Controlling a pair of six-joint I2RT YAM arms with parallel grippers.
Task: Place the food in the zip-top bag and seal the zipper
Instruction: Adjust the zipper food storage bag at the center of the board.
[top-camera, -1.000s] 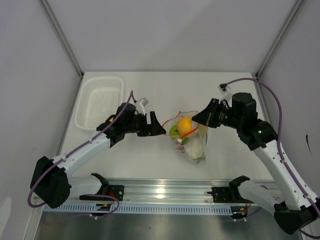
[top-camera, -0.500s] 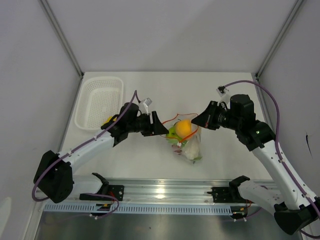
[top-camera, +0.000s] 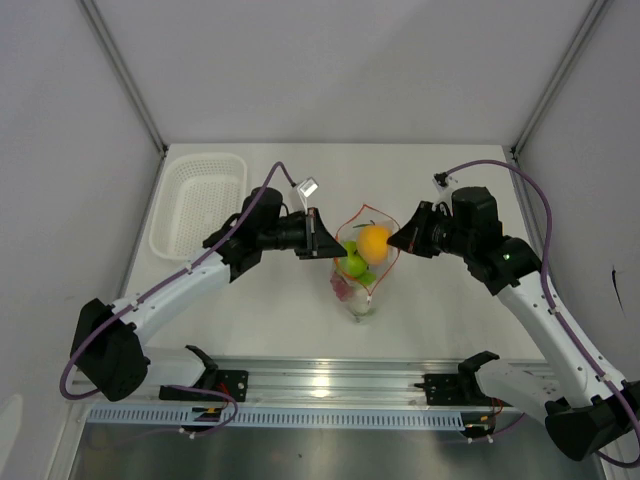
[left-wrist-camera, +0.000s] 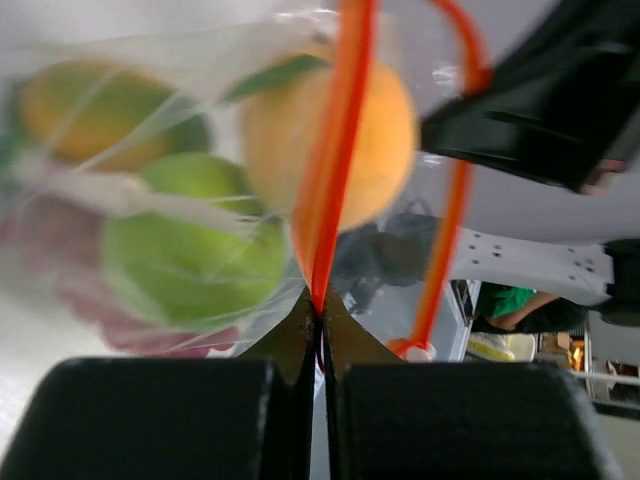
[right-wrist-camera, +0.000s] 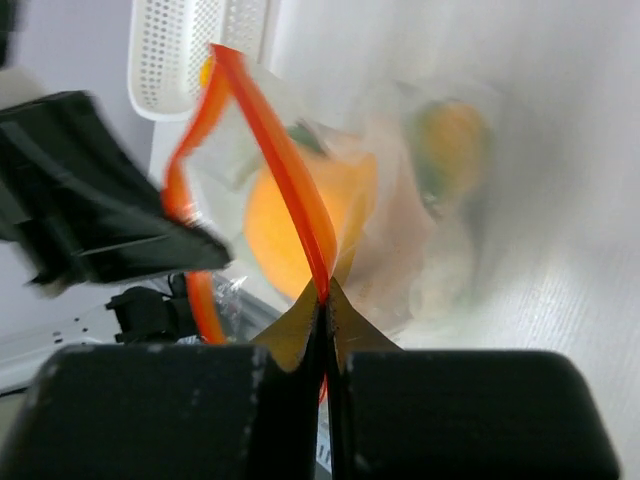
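The zip-top bag (top-camera: 358, 285) hangs upright between my two grippers, its mouth spread open. Its orange-red zipper (top-camera: 377, 212) forms a loop around the top. Inside lies the food: an orange ball (top-camera: 374, 242) on top, a green apple (top-camera: 352, 265) under it, and pale and red pieces lower down. My left gripper (top-camera: 335, 250) is shut on the left end of the zipper (left-wrist-camera: 340, 150), with the orange ball (left-wrist-camera: 385, 150) and green apple (left-wrist-camera: 190, 260) just beyond it. My right gripper (top-camera: 392, 243) is shut on the right end of the zipper (right-wrist-camera: 275, 150).
A white mesh basket (top-camera: 197, 200) stands at the back left of the table, also in the right wrist view as the basket (right-wrist-camera: 190, 50). Grey walls enclose the table on three sides. A metal rail runs along the near edge.
The left gripper moved in and shut on the bag's left mouth edge. The bag went from hanging from the right gripper alone to hanging upright between both grippers.
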